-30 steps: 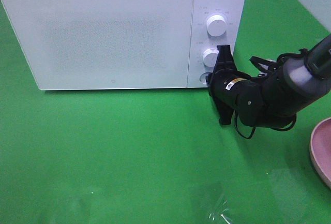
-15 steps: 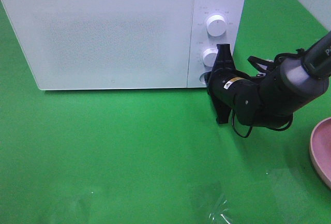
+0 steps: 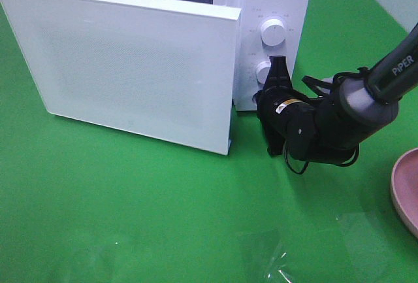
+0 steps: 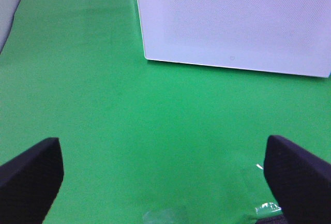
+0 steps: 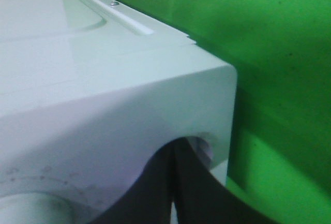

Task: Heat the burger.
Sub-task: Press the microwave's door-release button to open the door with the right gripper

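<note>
Pressing the microwave's (image 3: 274,8) release button (image 5: 204,146) at 2 o'clock, your right end effector (image 3: 264,97) is pinched closed as a poker, so the door (image 3: 130,61) stands ajar. Your left end effector (image 4: 165,182) hangs wide apart. The burger is nowhere in view.

Green table (image 3: 130,198), white microwave (image 3: 281,2) set at the back, pink plate (image 3: 406,191) cut off at the right edge, clear film scrap (image 3: 277,266) laid near the front

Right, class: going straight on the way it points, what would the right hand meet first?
The right hand would meet the round button, low on the microwave's control panel; it seems to touch it.
</note>
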Action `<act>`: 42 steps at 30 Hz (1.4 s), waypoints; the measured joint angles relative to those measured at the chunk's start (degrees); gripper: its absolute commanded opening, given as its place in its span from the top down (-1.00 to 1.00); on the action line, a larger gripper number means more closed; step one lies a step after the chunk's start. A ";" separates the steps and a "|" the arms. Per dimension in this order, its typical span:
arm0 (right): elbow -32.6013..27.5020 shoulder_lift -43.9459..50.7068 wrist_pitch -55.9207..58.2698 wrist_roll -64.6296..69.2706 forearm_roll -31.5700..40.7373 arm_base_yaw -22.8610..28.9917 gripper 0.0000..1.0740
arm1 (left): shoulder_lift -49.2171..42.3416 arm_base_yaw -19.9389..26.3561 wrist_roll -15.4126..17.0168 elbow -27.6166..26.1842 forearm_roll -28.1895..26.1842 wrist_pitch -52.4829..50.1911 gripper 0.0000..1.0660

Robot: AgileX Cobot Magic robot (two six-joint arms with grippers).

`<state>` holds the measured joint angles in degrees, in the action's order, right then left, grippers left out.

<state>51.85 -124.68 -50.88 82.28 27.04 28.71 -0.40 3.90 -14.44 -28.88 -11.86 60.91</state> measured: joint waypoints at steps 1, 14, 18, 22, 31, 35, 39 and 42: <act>0.06 0.00 0.06 -0.63 0.23 0.06 1.00 | 0.00 0.00 0.00 0.00 0.00 0.00 -0.83; 0.23 0.00 0.86 -0.97 1.32 0.06 1.00 | 0.00 0.00 0.00 0.00 0.00 0.00 -0.83; -0.06 0.63 1.89 -0.97 1.89 0.11 1.00 | 0.00 0.00 0.00 0.00 0.00 0.00 -0.83; -1.55 2.29 2.81 -0.46 1.55 0.40 1.00 | 0.00 0.00 0.00 0.00 0.00 0.00 -0.83; -6.02 7.39 4.07 -0.46 2.92 0.57 1.00 | 0.00 0.00 0.00 0.00 0.00 0.00 -0.83; -8.14 9.85 8.14 -1.15 2.01 0.57 1.00 | 0.00 0.00 0.00 0.00 0.00 0.00 -0.83; -10.26 13.41 13.24 -4.64 1.20 0.57 1.00 | 0.00 0.00 0.00 0.00 0.00 0.00 -0.83; -11.92 17.48 18.33 -11.80 0.52 0.57 0.99 | 0.00 0.00 0.00 0.00 0.00 0.00 -0.83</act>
<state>39.94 -107.20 -32.54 70.47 27.56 29.28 -0.40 3.90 -14.44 -28.88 -11.86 60.91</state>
